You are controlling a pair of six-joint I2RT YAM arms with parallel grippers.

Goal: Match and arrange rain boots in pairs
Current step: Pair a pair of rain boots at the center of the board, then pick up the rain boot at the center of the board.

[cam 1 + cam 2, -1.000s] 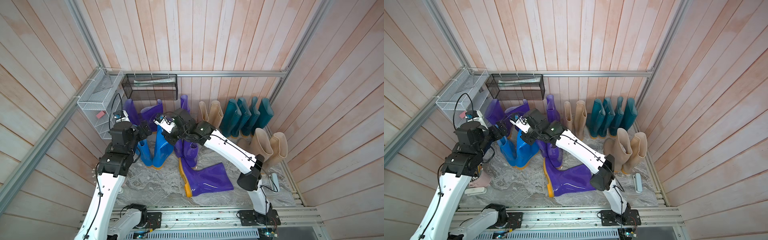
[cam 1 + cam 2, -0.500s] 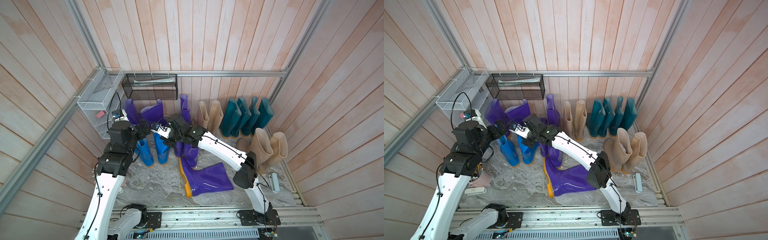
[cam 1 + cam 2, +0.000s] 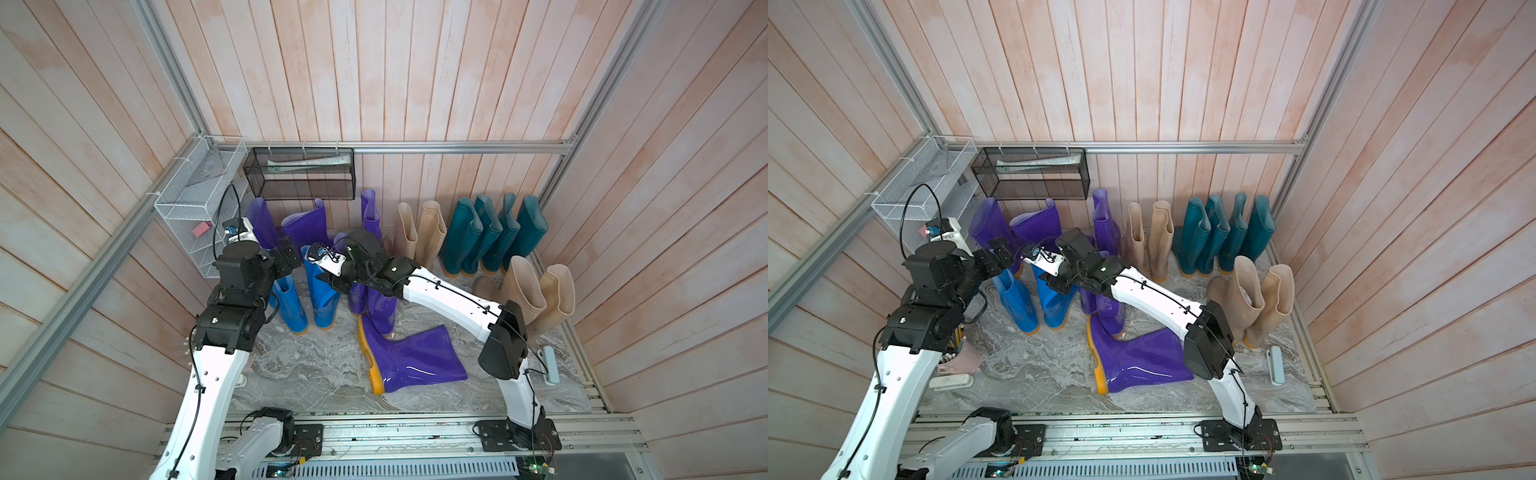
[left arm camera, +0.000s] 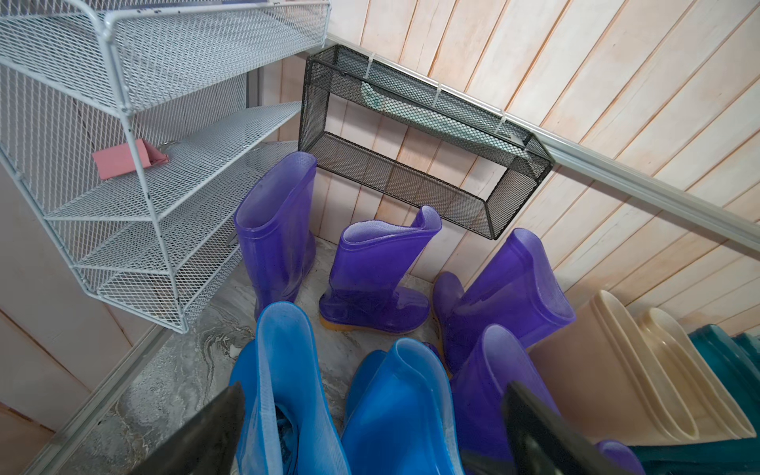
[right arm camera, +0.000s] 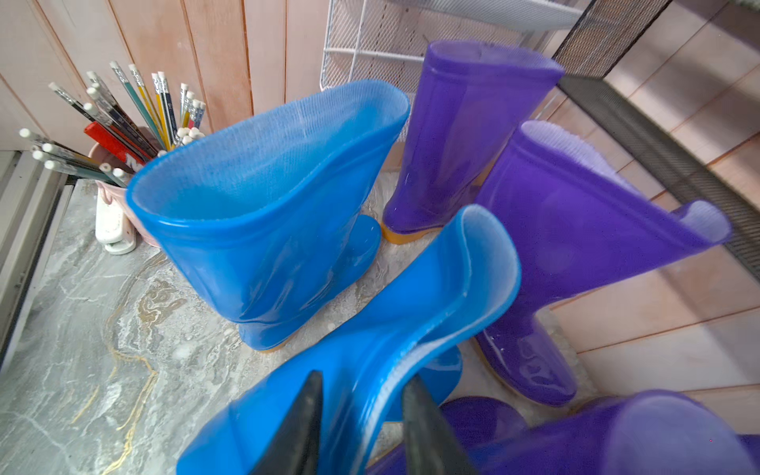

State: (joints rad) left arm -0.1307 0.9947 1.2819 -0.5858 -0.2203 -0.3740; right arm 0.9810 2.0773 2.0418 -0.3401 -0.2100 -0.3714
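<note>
While the right pincer (image 5: 364,376) stands parted astride the cuff of a blue boot (image 5: 411,296), left pincer (image 4: 374,388) gapes

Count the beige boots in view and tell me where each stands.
4. Two beige boots stand at the back wall beside the teal boots; two more stand near the right wall. None seems hidden.

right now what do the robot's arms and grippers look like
Left arm and right arm: white links, black joint housings, thin black cables running alongside. Right gripper and left gripper have black tapered fingers, with white camera mounts at the wrists.
</note>
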